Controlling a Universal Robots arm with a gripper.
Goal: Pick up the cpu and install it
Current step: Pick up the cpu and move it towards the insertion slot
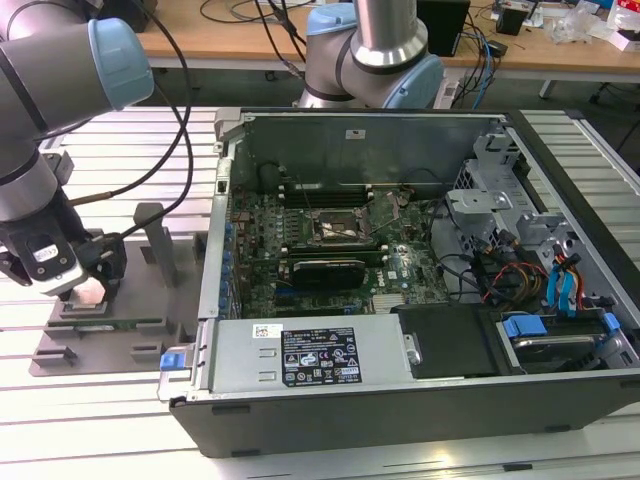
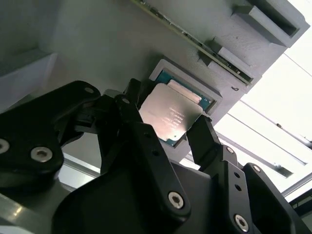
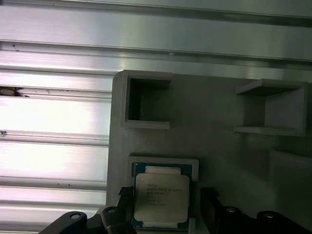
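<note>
- The gripper (image 2: 166,112) straddles the cpu (image 2: 168,119) in its tray (image 3: 219,146), fingers (image 2: 204,139) spread.
- Best closed squarely on opposite edges, keeping the cpu level.

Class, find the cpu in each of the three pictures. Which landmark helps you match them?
Exterior view: hidden under the gripper, at the exterior view's left.
Second wrist view: the cpu, silvery, over the square pocket.
First wrist view: the cpu over that same pocket.
Shared landmark: the grey holder bearing the pocket.
</note>
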